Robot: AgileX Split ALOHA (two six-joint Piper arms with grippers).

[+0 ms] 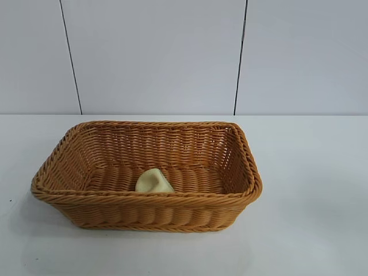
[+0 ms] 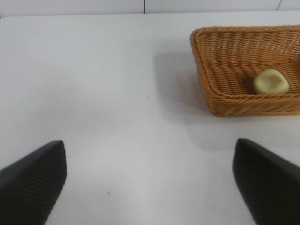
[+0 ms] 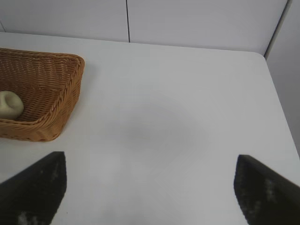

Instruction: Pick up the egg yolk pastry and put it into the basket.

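We find the small pale cream-yellow domed egg yolk pastry lying inside the large orange-brown woven wicker basket; task looks done. Left end effector and right end effector sit wide open, empty, well apart from the basket.

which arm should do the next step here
Neither is needed: the pastry already lies inside the basket. Both hands, left and right, are open over bare table, away from the basket, holding nothing.
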